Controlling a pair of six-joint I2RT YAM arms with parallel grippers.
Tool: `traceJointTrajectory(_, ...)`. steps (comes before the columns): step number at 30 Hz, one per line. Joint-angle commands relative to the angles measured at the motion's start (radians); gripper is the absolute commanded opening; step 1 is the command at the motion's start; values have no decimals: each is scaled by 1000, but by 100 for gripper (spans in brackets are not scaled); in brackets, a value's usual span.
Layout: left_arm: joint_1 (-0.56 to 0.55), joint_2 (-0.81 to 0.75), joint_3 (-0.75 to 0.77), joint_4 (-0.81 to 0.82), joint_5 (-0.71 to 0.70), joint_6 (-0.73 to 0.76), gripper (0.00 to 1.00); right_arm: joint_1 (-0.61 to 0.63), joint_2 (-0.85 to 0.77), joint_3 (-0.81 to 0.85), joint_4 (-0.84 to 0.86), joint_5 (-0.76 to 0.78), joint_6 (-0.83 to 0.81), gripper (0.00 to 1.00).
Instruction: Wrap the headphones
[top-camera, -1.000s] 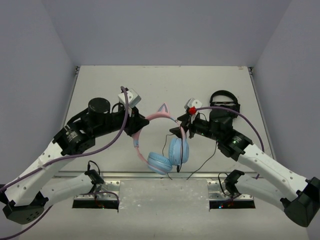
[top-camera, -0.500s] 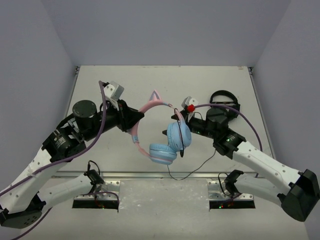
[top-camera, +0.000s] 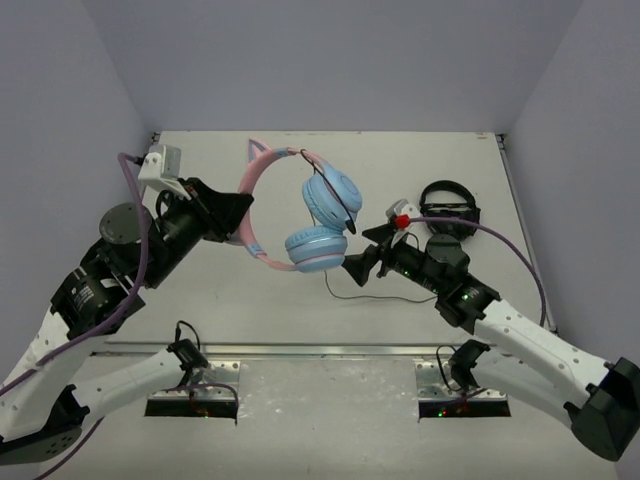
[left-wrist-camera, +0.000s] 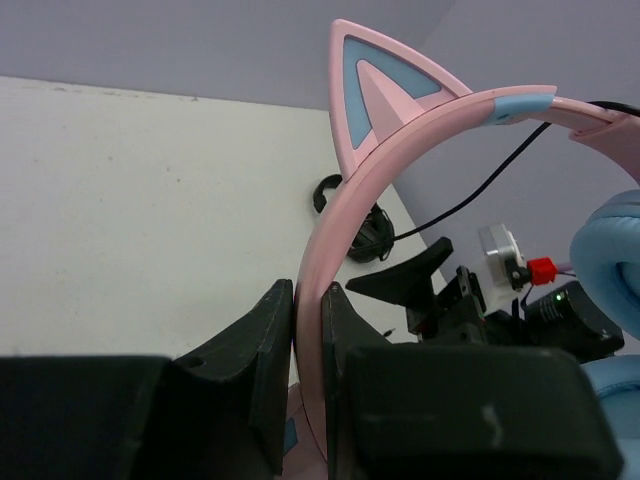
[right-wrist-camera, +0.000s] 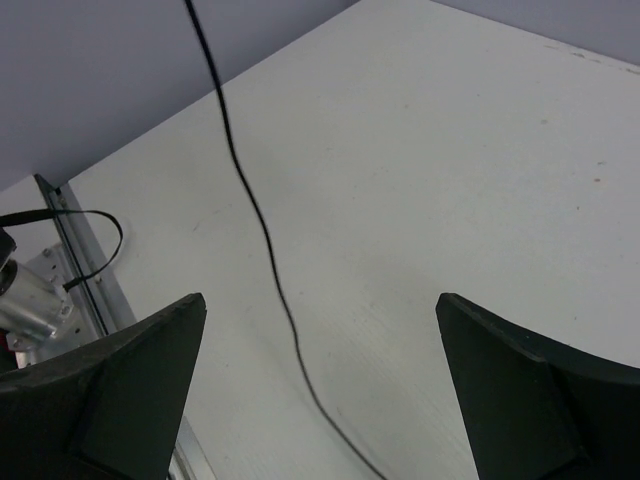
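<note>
Headphones (top-camera: 328, 196) aloft, pinched in left hand (top-camera: 240, 204); right hand (top-camera: 362, 252) wide, empty, near, not touching.

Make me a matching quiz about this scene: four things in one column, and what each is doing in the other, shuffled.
1. left gripper
2. right gripper
3. black headphones
4. cable

A. dangling loose
B. open, gripping nothing
C. lying at the far right
D. shut on the pink headband

Pairs: 1-D, 2-B, 3-C, 4-A
</note>
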Motion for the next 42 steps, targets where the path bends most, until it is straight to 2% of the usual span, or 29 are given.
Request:
traceJointTrajectory(1, -8, 2, 43, 89, -73, -98, 0, -3, -91, -45, 43, 8, 6, 99)
traceJointTrajectory(5, -6, 13, 54, 101, -67, -109, 0, -3, -80, -65, 69, -97, 1, 99)
traceJointTrajectory(7, -6, 14, 57, 101, -70, -123, 1, -3, -16, -53, 100, -141, 11, 98)
traceJointTrajectory(20, -6, 34, 141, 9, -150, -192, 0, 6, 401, 74, 354, -165, 34, 91)
traceJointTrajectory(25, -6, 62, 180, -5, -150, -212, 0, 14, 498, 111, 459, -162, 52, 87)
traceJointTrajectory(26, -6, 63, 186, -9, -161, -216, 0, 15, 535, 124, 482, -173, 66, 85)
traceJointTrajectory(27, -6, 70, 197, -12, -167, -218, 0, 15, 552, 130, 518, -199, 73, 67)
traceJointTrajectory(30, -6, 74, 206, -24, -236, -225, 0, 32, 585, 130, 557, -222, 100, 35)
traceJointTrajectory(31, -6, 74, 201, -23, -294, -230, 0, 54, 581, 116, 568, -220, 103, 20)
traceJointTrajectory(33, -6, 74, 189, -12, -349, -256, 1, 89, 558, 49, 591, -179, 98, 2)
traceJointTrajectory(38, -6, 129, 158, 51, -553, -279, 0, 276, 420, -40, 507, 17, 15, 1)
traceJointTrajectory(42, -6, 223, 175, 64, -720, -278, 0, 380, 316, -45, 354, 115, -22, 1)
